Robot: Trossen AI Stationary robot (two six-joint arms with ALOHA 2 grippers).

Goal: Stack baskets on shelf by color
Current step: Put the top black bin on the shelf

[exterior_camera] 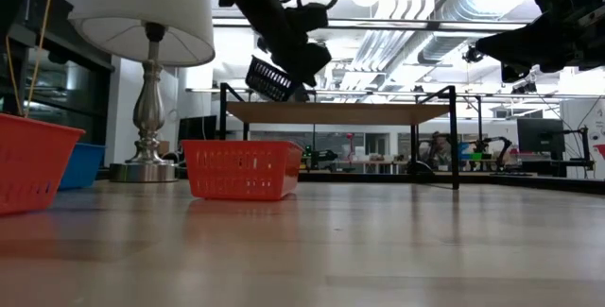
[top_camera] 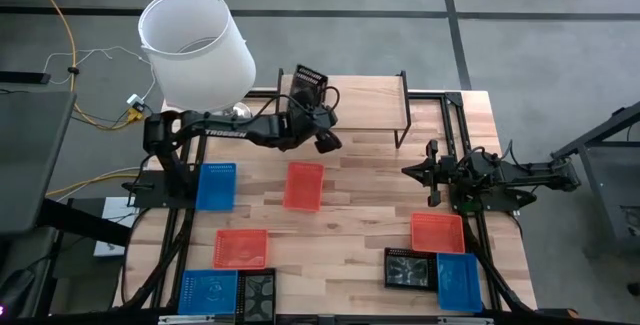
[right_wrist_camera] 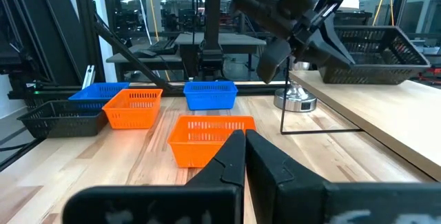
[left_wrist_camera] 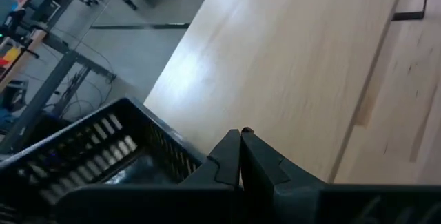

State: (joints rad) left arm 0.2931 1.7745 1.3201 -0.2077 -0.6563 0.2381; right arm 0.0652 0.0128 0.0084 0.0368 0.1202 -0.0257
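On the far left I see the lamp [top_camera: 195, 47] standing at the table's far-left corner. Near the left edge lie a blue basket [top_camera: 216, 186], a red one [top_camera: 241, 247] nearer to me, and at the near-left corner another blue basket [top_camera: 208, 291] just beside a black one [top_camera: 256, 295]. My left gripper [top_camera: 303, 93] is reaching over the shelf [top_camera: 365, 97] at the far side, clenched on the rim of a black basket [top_camera: 309, 82], which hangs tilted just above the shelf's left end; in the low view I cannot tell whether it touches the top. A red basket [top_camera: 304, 185] sits mid-table, in front of the shelf. To the right, my right gripper [top_camera: 428, 170] hovers above the table near the right edge, its fingers pressed together on nothing. At the near right I see a red basket [top_camera: 437, 232], then a black basket [top_camera: 410, 268] touching a blue basket [top_camera: 459, 280].
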